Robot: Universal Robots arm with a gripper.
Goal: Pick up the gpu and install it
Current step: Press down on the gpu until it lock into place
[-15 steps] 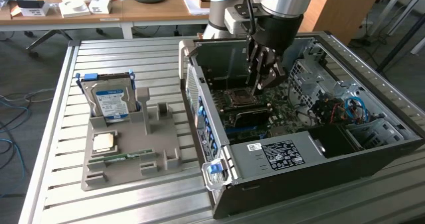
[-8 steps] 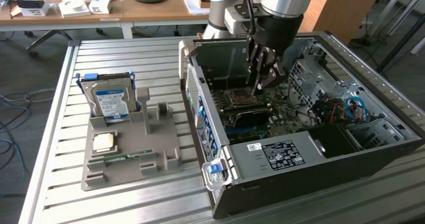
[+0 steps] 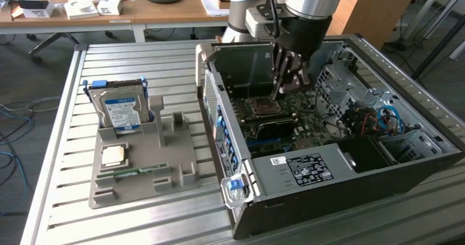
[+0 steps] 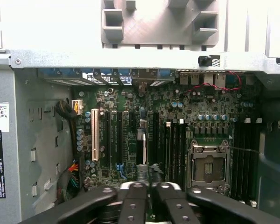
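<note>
UR arm with brushed silver tube links, pale blue joint cap, grey wrist housing, black cable down the wrist, black cylindrical gripper body, gripper with dark slim fingers, glossy black linkage bars, round pivot screws

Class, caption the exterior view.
Robot arm's pincer reaches into the open computer case above the motherboard.

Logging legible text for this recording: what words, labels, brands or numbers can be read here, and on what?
None reads for certain.
Hard drive: blue-white label, print too small.
Power supply: black-and-white sticker plus a small white one, unreadable.
Computer case wall in the wrist view: black sticker, lettering blurred; white code label, unreadable.
Motherboard: markings too small.
</note>
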